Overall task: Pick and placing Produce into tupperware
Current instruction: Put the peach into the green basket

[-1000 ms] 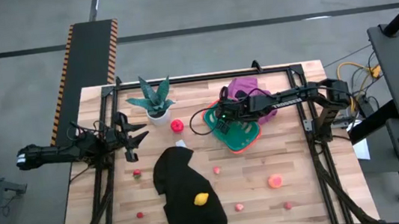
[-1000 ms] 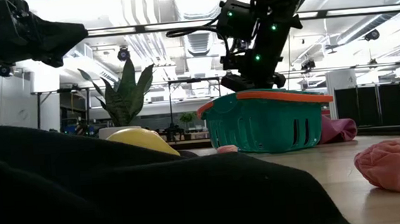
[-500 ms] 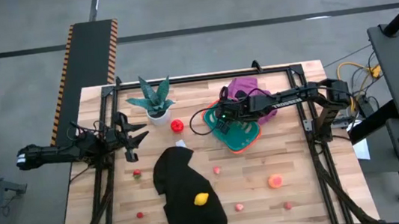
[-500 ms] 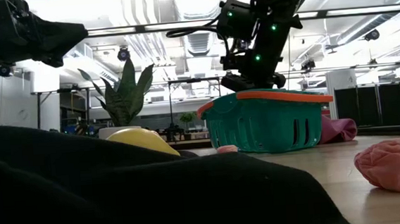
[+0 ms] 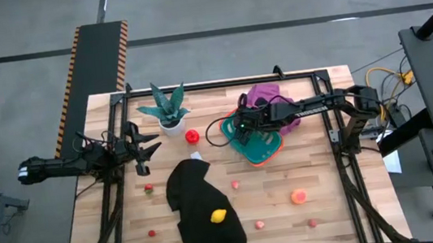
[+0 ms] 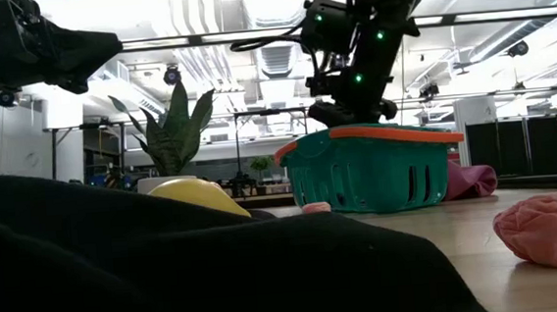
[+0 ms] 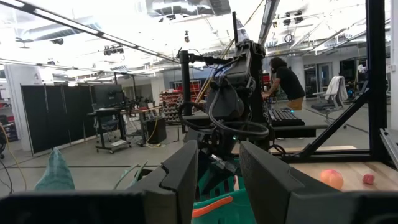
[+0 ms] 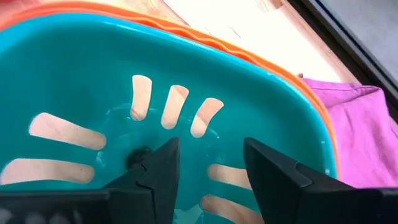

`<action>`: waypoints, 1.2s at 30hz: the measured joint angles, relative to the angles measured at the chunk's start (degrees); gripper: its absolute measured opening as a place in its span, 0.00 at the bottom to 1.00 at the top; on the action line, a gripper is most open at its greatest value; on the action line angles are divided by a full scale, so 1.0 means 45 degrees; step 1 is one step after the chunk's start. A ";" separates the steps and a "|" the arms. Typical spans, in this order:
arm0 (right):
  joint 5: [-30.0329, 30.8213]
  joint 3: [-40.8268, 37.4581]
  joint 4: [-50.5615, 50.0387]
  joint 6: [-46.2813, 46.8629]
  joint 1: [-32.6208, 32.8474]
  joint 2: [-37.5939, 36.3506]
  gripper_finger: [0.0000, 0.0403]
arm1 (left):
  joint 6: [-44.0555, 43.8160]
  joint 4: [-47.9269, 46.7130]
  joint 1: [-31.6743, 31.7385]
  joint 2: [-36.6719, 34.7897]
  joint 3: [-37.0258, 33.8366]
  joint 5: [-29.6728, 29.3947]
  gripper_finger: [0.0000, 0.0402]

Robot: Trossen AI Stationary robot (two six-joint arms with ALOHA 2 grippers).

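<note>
The right arm reaches across the wooden table [image 5: 320, 167], its right gripper [image 8: 208, 165] poised over the teal tupperware [image 5: 255, 143], fingers parted and empty. The left gripper [image 5: 148, 148] waits at the table's left edge, also open and empty. Produce lies scattered: a yellow piece [image 5: 219, 215] on the black cloth [image 5: 202, 213], an orange piece [image 5: 299, 197] well apart. The right wrist view shows the tupperware's bare slotted floor.

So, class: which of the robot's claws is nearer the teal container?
The right claw: it hangs open directly over the teal container. The left claw waits, open, at the table's left edge beyond the potted plant.
</note>
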 joint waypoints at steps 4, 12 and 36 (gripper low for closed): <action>-0.0352 0.0458 -0.0781 -0.0022 0.0060 -0.0215 0.40 | 0.0000 0.0000 0.0000 0.0000 0.0000 0.0000 0.27; -0.2260 0.0718 -0.1239 -0.0543 0.0775 -0.1739 0.35 | -0.0034 -0.0051 0.0003 -0.0003 0.0000 0.0001 0.27; -0.6153 0.0548 -0.0897 -0.0903 0.7383 -0.6780 0.33 | -0.0053 -0.0063 0.0005 0.0024 0.0000 0.0005 0.27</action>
